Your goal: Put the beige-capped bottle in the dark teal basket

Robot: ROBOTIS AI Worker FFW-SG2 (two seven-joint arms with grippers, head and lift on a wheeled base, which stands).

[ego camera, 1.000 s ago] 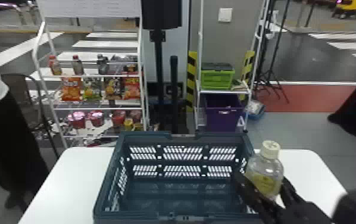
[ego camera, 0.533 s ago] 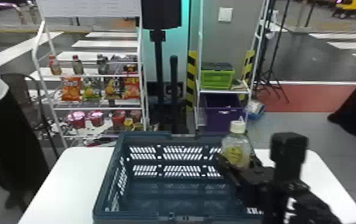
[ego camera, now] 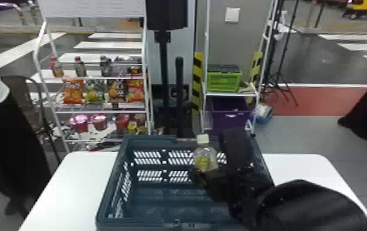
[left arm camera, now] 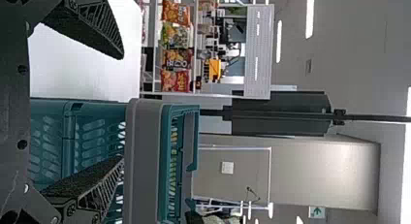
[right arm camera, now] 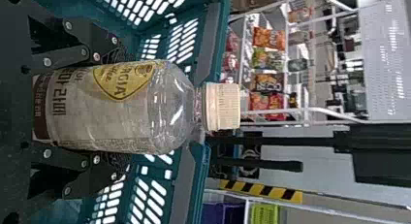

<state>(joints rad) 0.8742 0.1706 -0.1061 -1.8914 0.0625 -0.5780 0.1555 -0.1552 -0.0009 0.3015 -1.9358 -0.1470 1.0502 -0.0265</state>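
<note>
In the head view my right gripper (ego camera: pixel 206 179) holds the beige-capped bottle (ego camera: pixel 205 157) upright over the right half of the dark teal basket (ego camera: pixel 109 196). From the right wrist view, my right gripper (right arm camera: pixel 121 107) is closed around the body of the clear bottle (right arm camera: pixel 167 107), its beige cap pointing up, with the basket (right arm camera: pixel 191 185) wall behind it. Over in the left wrist view my left gripper (left arm camera: pixel 122 107) is parked with its fingers wide apart and nothing between them, beside the basket (left arm camera: pixel 143 161).
The basket stands on a white table (ego camera: pixel 78 178). Behind it are a rack (ego camera: pixel 100 78) of snacks and bottles, a black post (ego camera: pixel 164 76), and a shelf with a green crate (ego camera: pixel 224 81) and a purple bin (ego camera: pixel 230 113).
The right arm has carried the bottle leftward, from the basket's right edge to over its inside. The basket has stayed in place.
</note>
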